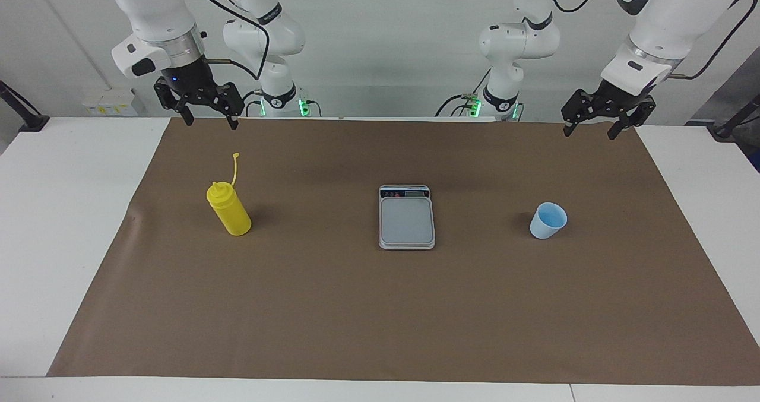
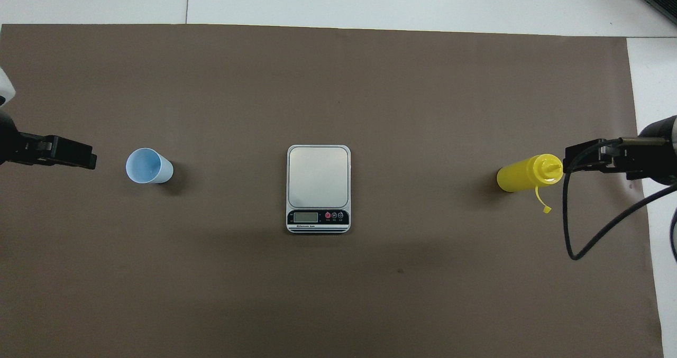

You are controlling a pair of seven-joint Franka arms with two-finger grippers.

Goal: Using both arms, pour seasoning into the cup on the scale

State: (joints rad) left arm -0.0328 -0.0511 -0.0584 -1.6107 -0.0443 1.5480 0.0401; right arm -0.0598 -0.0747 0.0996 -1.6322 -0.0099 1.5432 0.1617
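Nothing grasped yet: both arms waited, each end effector open and empty.
Next, the left end effector would need to put the cup on the scale; the right end effector takes the seasoning.

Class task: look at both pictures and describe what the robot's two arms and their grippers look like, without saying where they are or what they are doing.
Both arms are glossy white, built of rounded jointed segments with dark bands at the joints. Black cables loop along each. A silver ring sits at the wrist of the right arm. The left gripper and right gripper are black, two-fingered, with linked outer bars. Green lights glow at both bases.
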